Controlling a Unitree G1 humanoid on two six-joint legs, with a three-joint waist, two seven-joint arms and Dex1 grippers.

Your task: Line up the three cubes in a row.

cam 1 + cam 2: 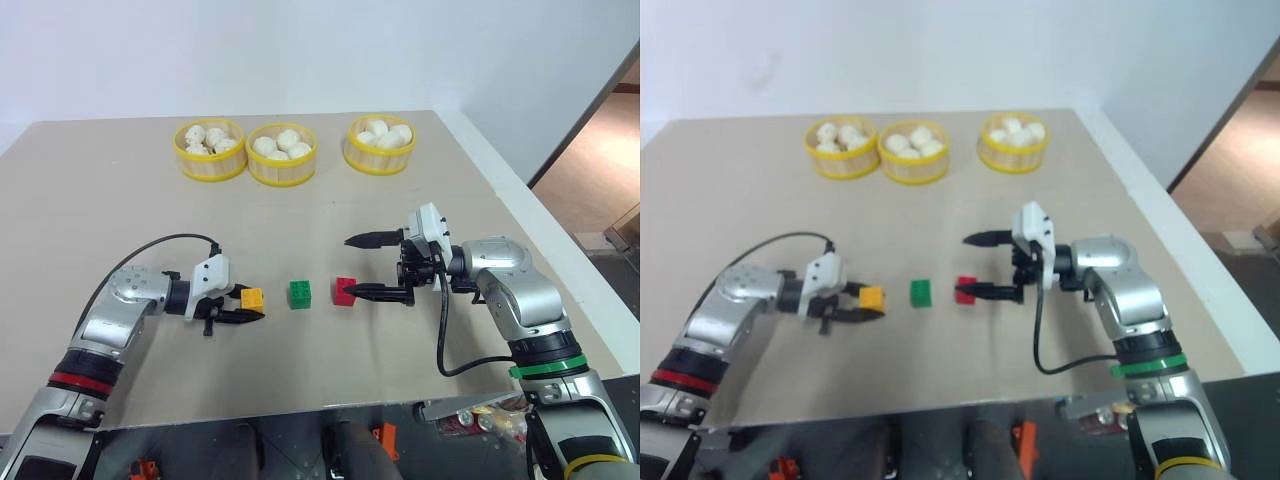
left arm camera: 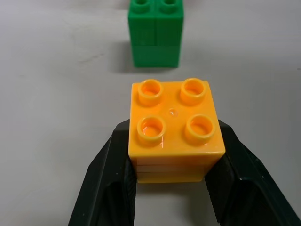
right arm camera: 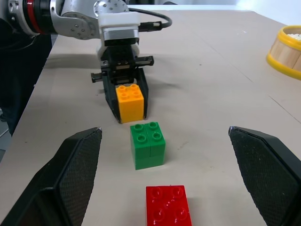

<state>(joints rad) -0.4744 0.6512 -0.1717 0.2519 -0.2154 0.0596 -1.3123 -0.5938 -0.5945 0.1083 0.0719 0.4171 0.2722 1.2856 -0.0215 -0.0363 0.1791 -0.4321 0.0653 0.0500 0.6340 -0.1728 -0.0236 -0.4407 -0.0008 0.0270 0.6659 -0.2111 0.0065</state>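
Observation:
Three studded cubes lie roughly in a line across the table's middle. My left gripper (image 1: pixel 247 307) is shut on the yellow-orange cube (image 1: pixel 252 297), its black fingers (image 2: pixel 110 174) pressing both sides, low at the tabletop. To its right stands the green cube (image 1: pixel 300 294), free, with a small gap between them. Further right sits the red cube (image 1: pixel 345 291). My right gripper (image 1: pixel 350 266) is open wide, pointing left. Its near fingertip lies right beside the red cube, its far finger well behind it. The right wrist view has red (image 3: pixel 168 205), green (image 3: pixel 148 143) and yellow-orange (image 3: pixel 129 101) cubes in line.
Three round yellow baskets of white buns (image 1: pixel 282 153) stand in a row at the table's far side. The table's right edge (image 1: pixel 560 250) runs close behind my right arm. A black cable (image 1: pixel 445 340) loops under the right wrist.

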